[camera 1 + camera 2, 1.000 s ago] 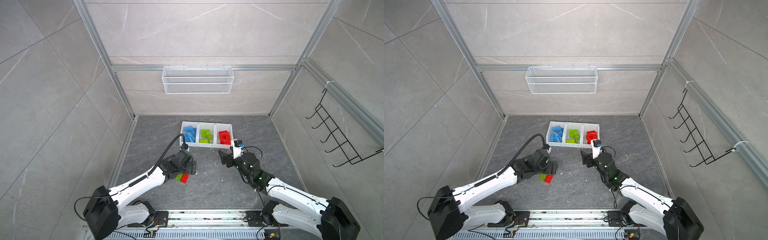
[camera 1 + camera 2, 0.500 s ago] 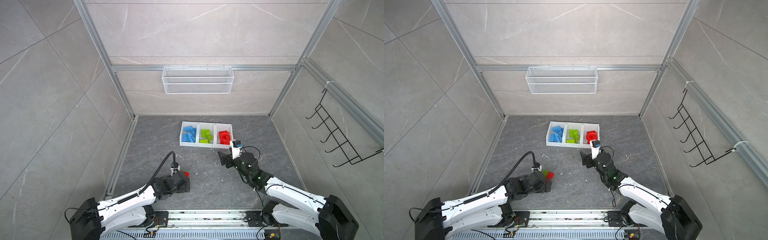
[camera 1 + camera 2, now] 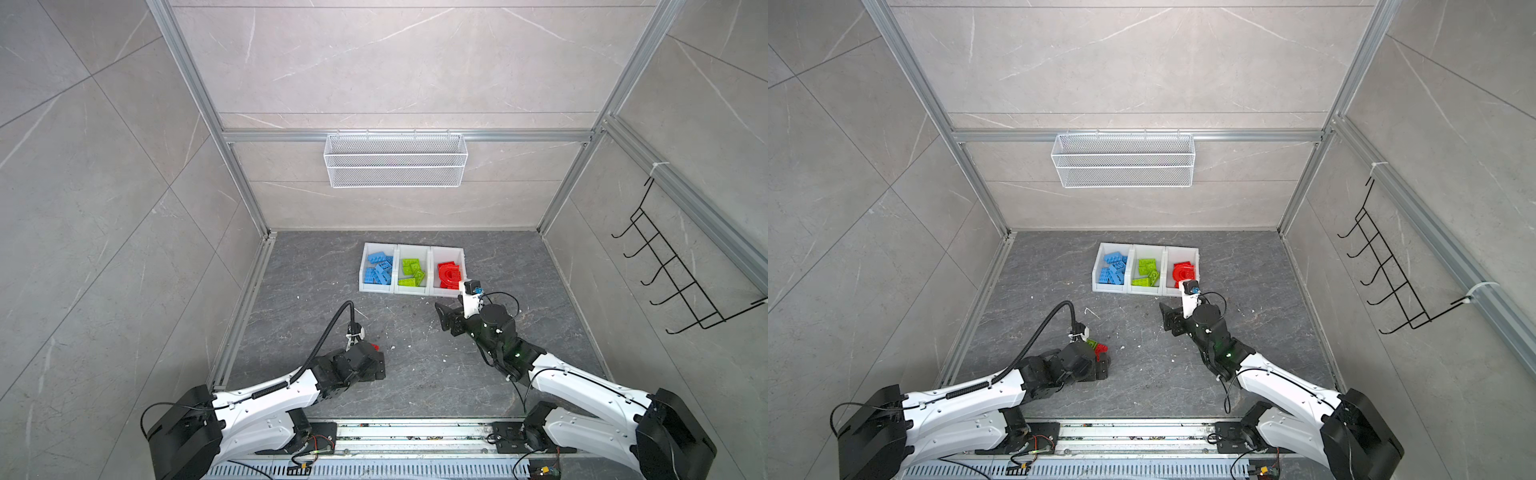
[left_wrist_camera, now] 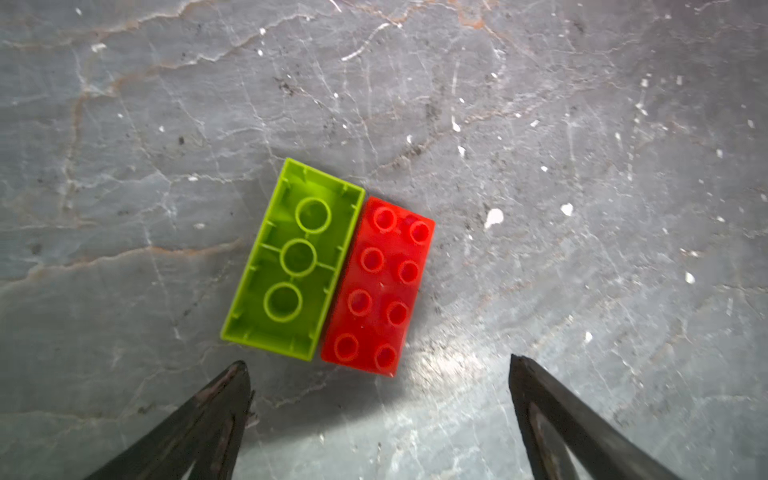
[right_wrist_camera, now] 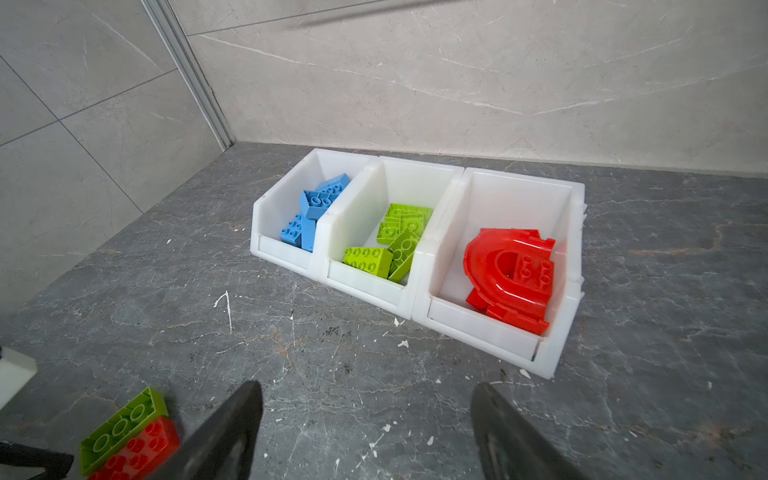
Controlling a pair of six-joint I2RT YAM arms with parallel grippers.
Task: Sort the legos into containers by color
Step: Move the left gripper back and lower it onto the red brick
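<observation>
Left gripper (image 4: 378, 362) is spread wide, nothing pinched; a lime green rectangular plastic brick (image 4: 293, 257), hollow side up, and a red studded plastic brick (image 3: 1100, 349) are laid touching, lower left of centre in a top view; right gripper (image 5: 368, 385) is parted, empty; three joined white plastic bins (image 3: 397, 249) are seen mid-frame.

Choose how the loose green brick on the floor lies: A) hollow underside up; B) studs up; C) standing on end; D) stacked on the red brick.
A: in the left wrist view the green brick shows its open underside with three round tubes; the red brick beside it shows studs.
</observation>
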